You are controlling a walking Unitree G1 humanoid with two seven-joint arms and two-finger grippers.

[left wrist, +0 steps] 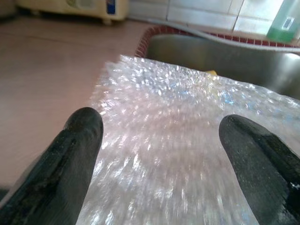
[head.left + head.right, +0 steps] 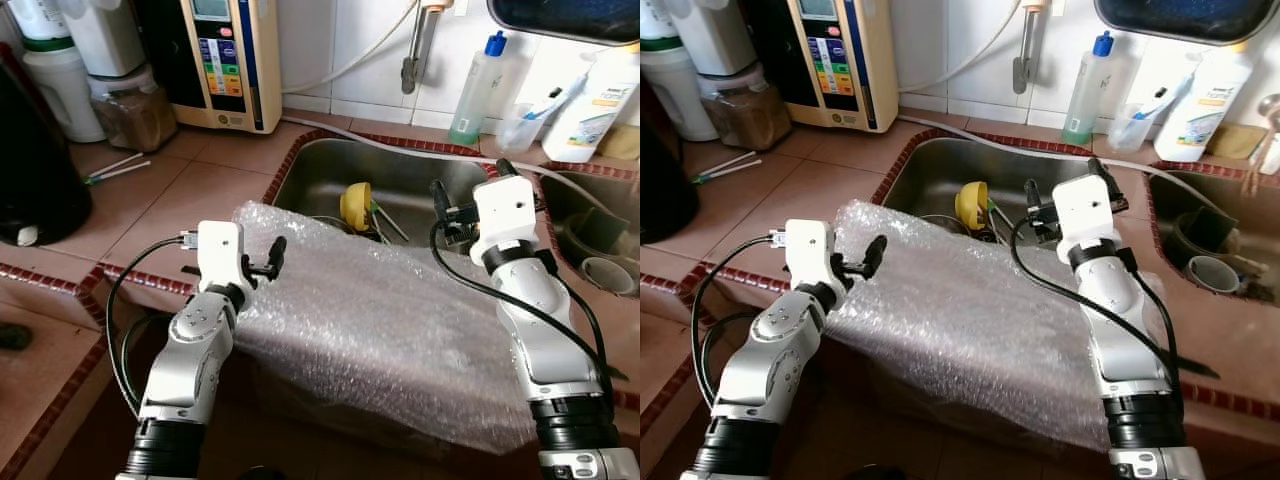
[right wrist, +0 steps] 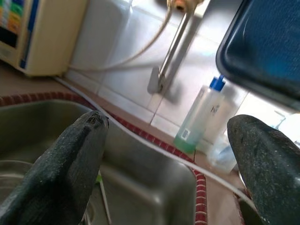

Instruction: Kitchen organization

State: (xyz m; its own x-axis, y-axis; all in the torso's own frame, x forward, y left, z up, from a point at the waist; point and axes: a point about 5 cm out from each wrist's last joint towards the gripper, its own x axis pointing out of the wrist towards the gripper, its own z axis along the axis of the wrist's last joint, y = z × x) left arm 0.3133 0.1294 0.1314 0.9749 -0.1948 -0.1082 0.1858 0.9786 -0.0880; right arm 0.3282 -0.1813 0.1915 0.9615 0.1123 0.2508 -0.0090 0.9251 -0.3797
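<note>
A large sheet of clear bubble wrap [image 2: 380, 320] lies draped over the front rim of the steel sink [image 2: 400, 152] and hangs down past the counter edge. My left gripper [image 2: 268, 260] is open at the sheet's left corner. In the left wrist view its fingertips [image 1: 79, 136] spread wide over the bubble wrap [image 1: 164, 154], holding nothing. My right gripper [image 2: 468, 183] hovers open above the sink at the sheet's far right side. In the right wrist view it [image 3: 168, 126] points toward the tiled wall and a green bottle [image 3: 194, 126].
A yellow cup [image 2: 355, 205] and utensils lie in the sink. A faucet [image 2: 415, 50] hangs from the wall, with a green bottle [image 2: 478, 90] and a white bottle [image 2: 595, 105] beside it. A water purifier [image 2: 225, 60] stands at the back left. A second basin [image 2: 600, 240] is at the right.
</note>
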